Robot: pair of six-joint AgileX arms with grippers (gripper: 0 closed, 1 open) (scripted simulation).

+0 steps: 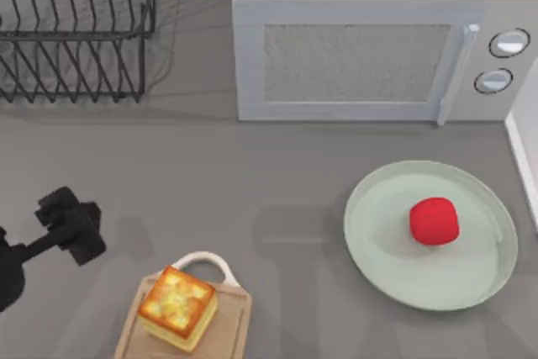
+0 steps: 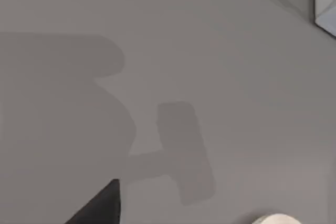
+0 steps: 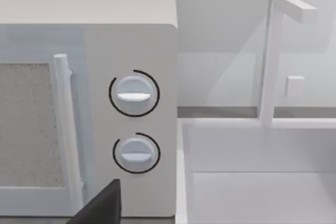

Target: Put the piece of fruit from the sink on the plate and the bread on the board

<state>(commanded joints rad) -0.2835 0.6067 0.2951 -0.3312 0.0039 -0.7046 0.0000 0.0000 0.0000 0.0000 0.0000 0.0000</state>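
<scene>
Fruit (image 1: 434,221) on plate (image 1: 378,245); bread (image 1: 177,307) on board (image 1: 232,325)

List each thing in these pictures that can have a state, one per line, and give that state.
piece of fruit: resting on the plate.
bread: upright on the board.
microwave: door shut.
dish rack: standing at the table's far left.
sink: basin bare where it shows.
left tool: raised beside the board, gripping nothing.
</scene>
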